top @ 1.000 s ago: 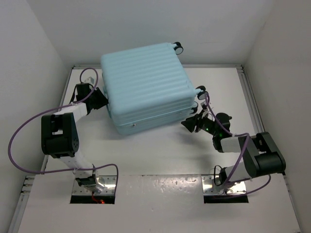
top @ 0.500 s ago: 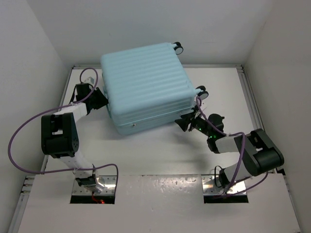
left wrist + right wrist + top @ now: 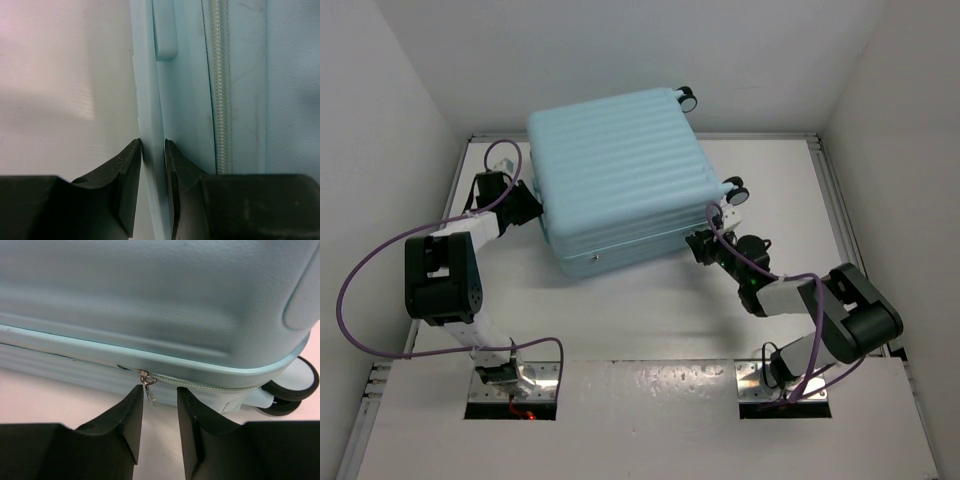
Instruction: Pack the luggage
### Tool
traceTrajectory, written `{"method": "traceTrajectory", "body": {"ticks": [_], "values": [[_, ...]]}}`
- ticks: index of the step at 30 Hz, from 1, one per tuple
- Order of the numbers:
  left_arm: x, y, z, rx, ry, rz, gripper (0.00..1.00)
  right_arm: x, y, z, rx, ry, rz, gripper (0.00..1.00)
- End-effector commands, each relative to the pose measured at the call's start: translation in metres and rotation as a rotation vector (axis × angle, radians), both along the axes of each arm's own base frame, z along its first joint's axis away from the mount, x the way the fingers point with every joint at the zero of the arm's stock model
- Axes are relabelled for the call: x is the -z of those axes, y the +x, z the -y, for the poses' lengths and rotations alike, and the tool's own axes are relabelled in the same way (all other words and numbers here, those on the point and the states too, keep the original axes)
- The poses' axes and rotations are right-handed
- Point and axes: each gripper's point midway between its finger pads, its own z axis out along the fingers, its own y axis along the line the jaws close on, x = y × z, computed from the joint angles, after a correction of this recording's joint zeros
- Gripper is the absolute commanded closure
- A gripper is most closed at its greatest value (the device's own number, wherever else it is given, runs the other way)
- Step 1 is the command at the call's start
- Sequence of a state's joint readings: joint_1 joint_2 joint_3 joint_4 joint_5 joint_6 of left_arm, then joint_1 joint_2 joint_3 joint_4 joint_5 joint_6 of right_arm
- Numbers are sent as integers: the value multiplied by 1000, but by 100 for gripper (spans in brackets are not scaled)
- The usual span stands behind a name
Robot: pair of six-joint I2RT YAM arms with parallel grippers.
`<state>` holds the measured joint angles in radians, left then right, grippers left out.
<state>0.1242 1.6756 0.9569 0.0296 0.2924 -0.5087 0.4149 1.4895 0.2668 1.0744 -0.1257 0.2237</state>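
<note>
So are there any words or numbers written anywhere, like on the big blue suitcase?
None: no word, number, brand or sign can be read in any view.
luggage: plain ribbed pale blue shell with no label; a tiny dark spot on its near side is too small to make out.
zipper pull: bare metal, nothing written on it.

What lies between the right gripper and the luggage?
A zipper pull hanging off the luggage, at the mouth of the right gripper, not pinched; the right wrist view shows it.
</note>
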Motion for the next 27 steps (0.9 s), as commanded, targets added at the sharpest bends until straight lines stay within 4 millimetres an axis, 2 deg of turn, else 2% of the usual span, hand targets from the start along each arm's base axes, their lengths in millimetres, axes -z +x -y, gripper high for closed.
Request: {"method": "traceTrajectory", "body": {"ticks": [1, 7, 9, 10, 14, 18, 23, 26, 27], "values": [[39, -31, 20, 71, -48, -153, 69, -33, 19, -2, 39, 30, 110, 73], [46, -41, 21, 71, -51, -172, 69, -29, 26, 4, 67, 15, 102, 90], [47, -45, 22, 71, -51, -177, 63, -32, 27, 5, 59, 23, 116, 97], [47, -47, 22, 71, -51, -178, 54, -32, 23, 2, 36, 30, 120, 100], [42, -51, 21, 64, -43, -173, 42, -39, 18, -4, -8, 52, 150, 100], [44, -55, 23, 66, -37, -185, 37, -44, 10, -7, -53, 61, 179, 100], [40, -52, 30, 86, -34, -175, 39, -45, 11, -6, -43, 49, 185, 100], [39, -50, 36, 99, 7, -177, 50, -49, 13, -5, -35, 45, 198, 100], [45, -54, 36, 92, 26, -203, 60, -50, 15, -4, -26, 42, 198, 100]]}}
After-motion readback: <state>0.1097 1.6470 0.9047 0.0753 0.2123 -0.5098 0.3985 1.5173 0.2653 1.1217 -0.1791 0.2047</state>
